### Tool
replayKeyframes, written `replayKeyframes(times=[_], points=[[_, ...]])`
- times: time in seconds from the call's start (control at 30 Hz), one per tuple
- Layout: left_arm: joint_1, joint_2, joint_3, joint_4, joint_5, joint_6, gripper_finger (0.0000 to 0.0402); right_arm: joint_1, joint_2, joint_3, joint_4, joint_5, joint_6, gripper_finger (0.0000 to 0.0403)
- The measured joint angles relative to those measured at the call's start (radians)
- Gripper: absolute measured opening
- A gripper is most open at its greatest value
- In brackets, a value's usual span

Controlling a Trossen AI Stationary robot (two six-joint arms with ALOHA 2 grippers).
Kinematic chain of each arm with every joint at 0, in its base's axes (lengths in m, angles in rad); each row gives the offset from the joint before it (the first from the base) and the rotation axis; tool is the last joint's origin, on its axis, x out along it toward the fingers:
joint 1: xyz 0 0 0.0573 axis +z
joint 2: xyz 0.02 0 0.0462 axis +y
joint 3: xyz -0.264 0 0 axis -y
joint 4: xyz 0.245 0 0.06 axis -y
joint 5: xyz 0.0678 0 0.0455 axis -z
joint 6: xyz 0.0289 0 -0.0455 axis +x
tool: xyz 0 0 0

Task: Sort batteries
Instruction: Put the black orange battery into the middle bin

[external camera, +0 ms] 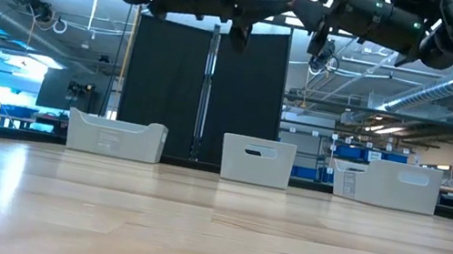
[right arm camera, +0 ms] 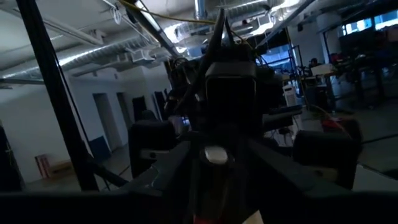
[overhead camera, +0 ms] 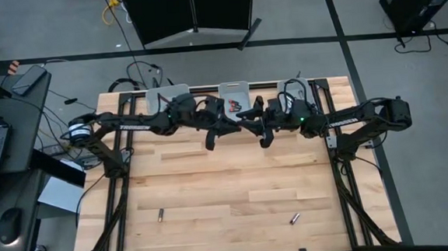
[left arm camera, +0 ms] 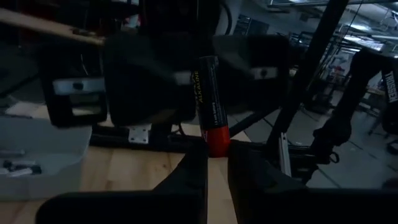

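Left gripper (left arm camera: 216, 163): fingers clamping a black, red-ended battery (left arm camera: 210, 106) — raised near the middle bin (overhead camera: 234, 94)
Right gripper (overhead camera: 265, 138): facing it, finger state unclear
Surface (overhead camera: 228, 187): carrying two batteries (overhead camera: 160, 215)

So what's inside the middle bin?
The middle bin holds a few small dark and reddish batteries, seen from above. An exact count isn't possible, and the arms reaching over the bin hide its near part. In the low view its wall hides everything inside.
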Motion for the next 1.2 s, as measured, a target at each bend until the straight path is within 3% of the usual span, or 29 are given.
replayKeyframes(times=[0.23,0.33,0.57,0.73,0.9,1.03,1.2], points=[[0.019,-0.001,0.002,-0.038,-0.001,0.038,0.0042,0.0,0.0,0.0,0.031,0.005,-0.047,0.006],[0.043,-0.002,0.002,-0.061,-0.004,0.045,0.0047,-0.003,0.0,0.0,0.013,0.023,-0.084,0.006],[0.09,-0.002,0.002,-0.11,0.0,0.095,0.0116,-0.048,0.001,0.033,-0.091,0.032,-0.098,0.006],[0.107,-0.031,0.001,-0.28,-0.037,0.253,0.0125,-0.088,0.001,0.161,-0.311,0.019,-0.196,0.006],[0.108,-0.108,-0.013,-0.517,-0.141,0.485,0.0127,-0.195,0.027,0.361,-0.8,0.082,-0.348,0.006],[0.101,-0.154,-0.088,-0.533,-0.138,0.507,0.0128,-0.287,0.121,0.474,-0.997,0.073,-0.398,0.006],[0.084,-0.19,-0.216,-0.404,-0.142,0.481,0.0128,-0.356,0.296,0.58,-1.137,0.036,-0.468,0.006]])
